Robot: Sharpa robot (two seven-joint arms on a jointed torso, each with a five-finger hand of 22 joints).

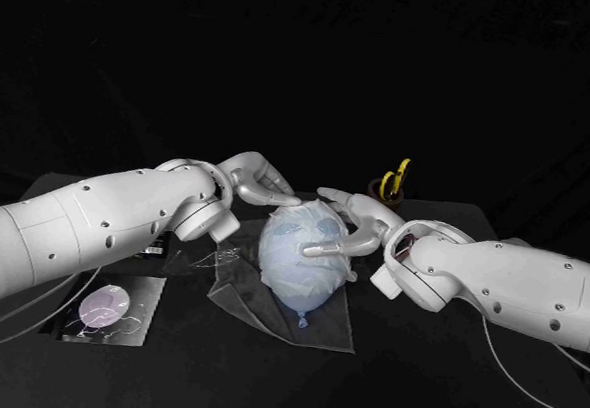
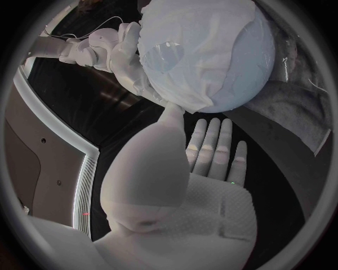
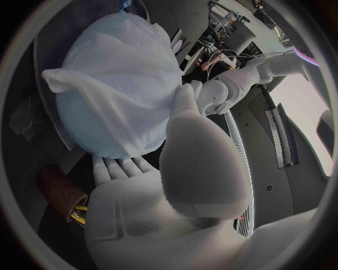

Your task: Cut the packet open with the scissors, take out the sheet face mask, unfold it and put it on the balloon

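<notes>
Sheet face mask (image 2: 204, 39), thin white wet-looking fabric, draped over pale blue rubber balloon (image 1: 303, 265). In the left wrist view it covers most of the facing side, creased in places. One rounded cut-out shows bare balloon through it; lower edge ends in a loose pointed flap. In the right wrist view the fabric is bunched in long folds, with one corner standing off the balloon's side. Balloon lies on its side mid-table on a dark grey cloth, knot end toward the robot, between the two hands. Left hand (image 1: 251, 181) at the balloon's far-left side: thumb tip on the mask's lower edge, fingers (image 2: 211, 146) straight and pressed side by side, reaching toward the balloon. Cannot tell whether they touch it. Right hand (image 1: 348, 226) at the balloon's right side: thumb laid against the mask, fingers (image 3: 120, 167) close together and reaching along the balloon's far side, so the balloon sits between thumb and fingers. Flat dark packet (image 1: 115, 308) with pale print lies on the black table (image 1: 433, 382) beside the left forearm, well apart from the balloon. Yellow-handled scissors (image 1: 400, 174) stand in a brown holder (image 3: 59, 194) just behind the right hand.
</notes>
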